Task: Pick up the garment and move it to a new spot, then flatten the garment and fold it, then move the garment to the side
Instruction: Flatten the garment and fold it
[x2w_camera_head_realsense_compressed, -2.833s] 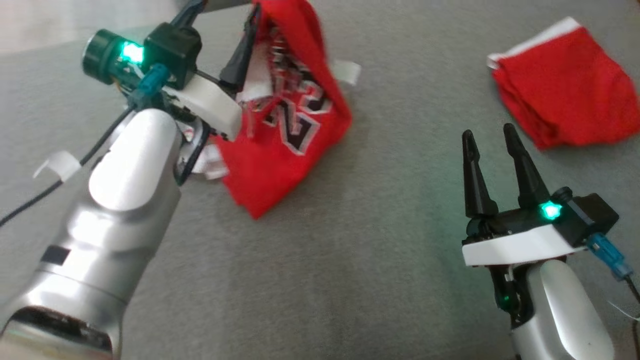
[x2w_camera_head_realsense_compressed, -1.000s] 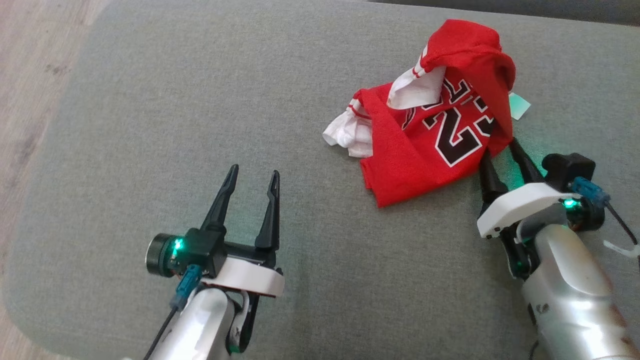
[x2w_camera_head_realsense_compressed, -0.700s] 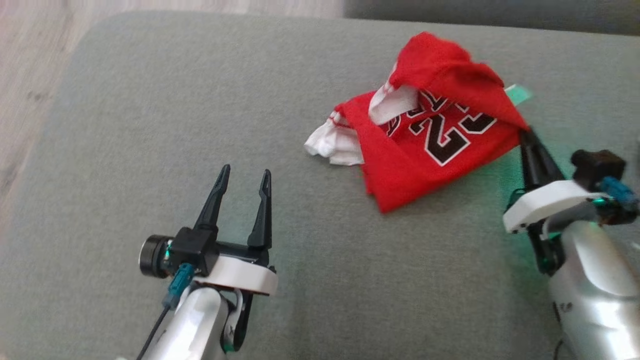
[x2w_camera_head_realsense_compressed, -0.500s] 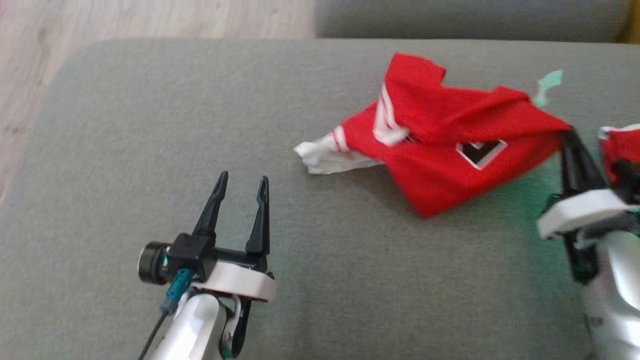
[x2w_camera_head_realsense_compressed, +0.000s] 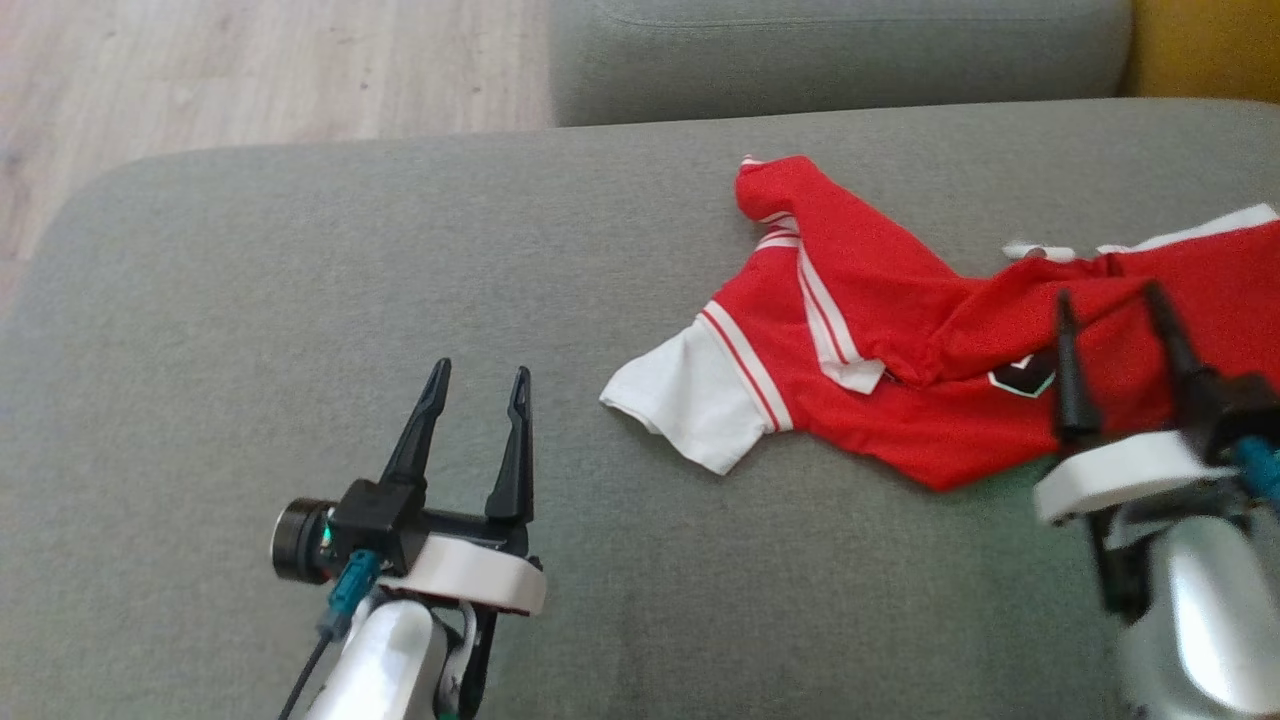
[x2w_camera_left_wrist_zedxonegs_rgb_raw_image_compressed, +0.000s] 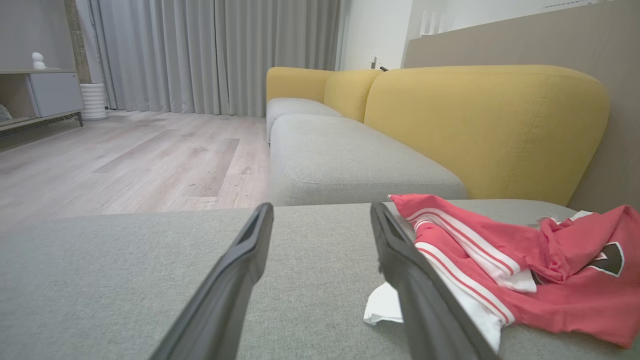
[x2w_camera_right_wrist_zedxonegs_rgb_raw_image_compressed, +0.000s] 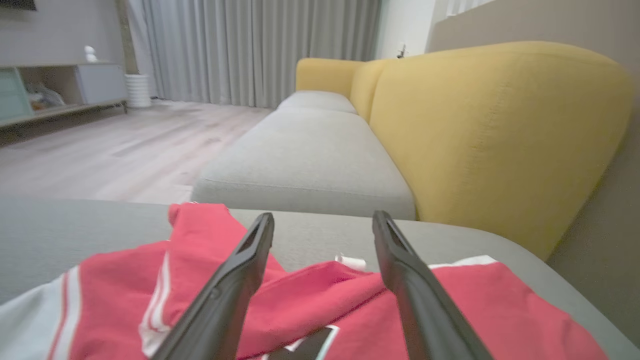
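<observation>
Left gripper (x2w_camera_head_realsense_compressed: 480, 370) fingers apart, garment (x2w_camera_head_realsense_compressed: 880, 330) to their right; right gripper (x2w_camera_head_realsense_compressed: 1107, 292) fingers apart above it; wrist views add yellow backrest (x2w_camera_right_wrist_zedxonegs_rgb_raw_image_compressed: 500, 125).

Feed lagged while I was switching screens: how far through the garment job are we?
Done, it seems: the garment lies released on the grey cushion. In hand: flattening has barely begun; a sleeve is spread, the body is bunched and creased, and the open right hand hovers over it, the open left hand apart to its left. Left: smoothing it flat, folding it, moving it aside.
</observation>
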